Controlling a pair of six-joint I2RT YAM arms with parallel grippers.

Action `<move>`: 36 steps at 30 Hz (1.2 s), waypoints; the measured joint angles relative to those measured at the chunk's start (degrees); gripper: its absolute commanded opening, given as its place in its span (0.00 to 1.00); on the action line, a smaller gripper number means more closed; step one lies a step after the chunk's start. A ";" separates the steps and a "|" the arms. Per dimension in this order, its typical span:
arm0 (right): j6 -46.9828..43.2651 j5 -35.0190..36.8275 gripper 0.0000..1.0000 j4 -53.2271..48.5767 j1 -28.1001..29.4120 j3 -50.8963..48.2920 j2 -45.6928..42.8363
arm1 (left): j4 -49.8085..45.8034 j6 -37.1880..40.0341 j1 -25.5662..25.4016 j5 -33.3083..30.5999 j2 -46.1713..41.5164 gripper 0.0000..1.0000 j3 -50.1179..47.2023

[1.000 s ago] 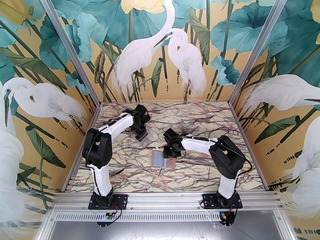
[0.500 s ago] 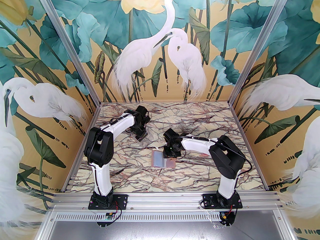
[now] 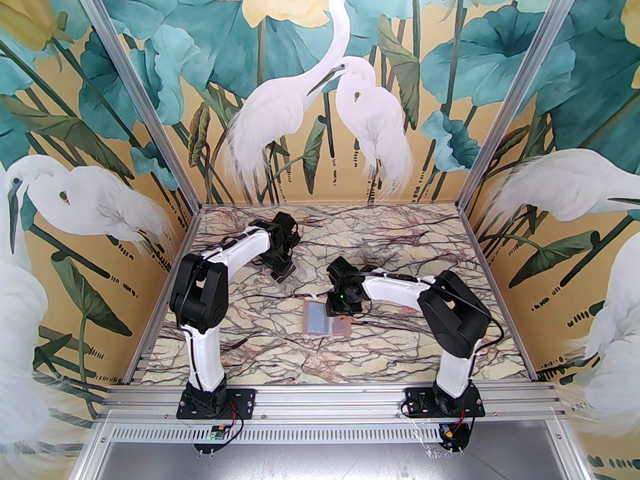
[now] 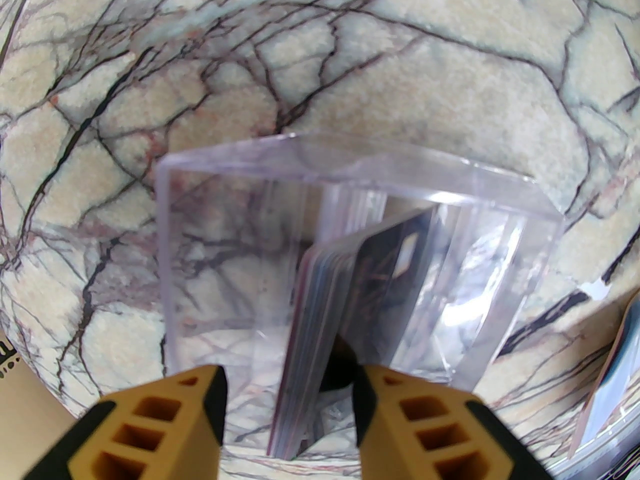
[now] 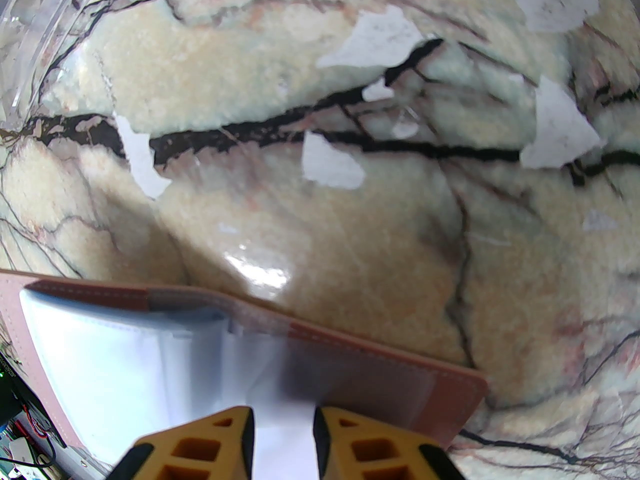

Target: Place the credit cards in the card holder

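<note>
Workspace from above: marble-patterned table (image 3: 400, 348), 2 arms reaching toward frame centre. Just above and left of centre, left gripper (image 3: 283, 274) low at a small clear plastic box (image 3: 290, 282). At centre, right gripper (image 3: 341, 313) low over the card holder (image 3: 315, 320), open and flat, pale sleeves upward. Box and holder near each other but apart. Box contents too small to tell at this range.

Left wrist view, supplying that detail: credit cards (image 4: 320, 318) on edge as 1 stack inside the clear plastic box (image 4: 210, 248), tilted toward frame right. Foremost, a black card (image 4: 395, 263) with gold markings; reddish edge at the stack's left. Between the yellow fingers, left gripper (image 4: 287, 383) unclenched, jaws apart and straddling the stack's near end, with a clear gap beside the finger (image 4: 200, 408) at frame left. Corner of card holder (image 4: 612, 368) at lower right.

Right wrist view: pink cover (image 5: 400, 368) and blue-grey sleeves (image 5: 115, 348) across the lower frame. Over the sleeves, right gripper (image 5: 284, 420), jaws nearly together with a narrow slit; pinching a sleeve or merely above it, impossible to tell. Box rim (image 5: 35, 33) at upper left; white peeled patches (image 5: 335, 165) on the table.
</note>
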 measured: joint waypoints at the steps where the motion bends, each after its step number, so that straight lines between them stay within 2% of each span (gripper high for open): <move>1: 0.00 -0.02 0.30 -0.04 0.00 0.04 0.04 | 0.04 0.00 -0.13 -0.31 0.00 0.49 0.00; 21: 0.00 -0.02 0.30 -0.11 0.00 0.09 0.09 | 1.53 0.00 -0.70 -4.02 0.02 0.47 0.00; 28: -0.09 -0.13 0.30 -0.11 0.00 0.09 0.09 | 1.53 0.00 -0.70 -4.42 0.00 0.44 0.00; 31: -0.42 -0.22 0.31 -0.11 -0.07 0.09 0.09 | 1.53 0.04 -0.70 -4.42 0.00 0.39 0.00; 36: -0.59 -0.24 0.31 -0.11 -0.07 0.09 0.09 | 1.53 0.22 -0.70 -4.44 0.00 0.39 0.00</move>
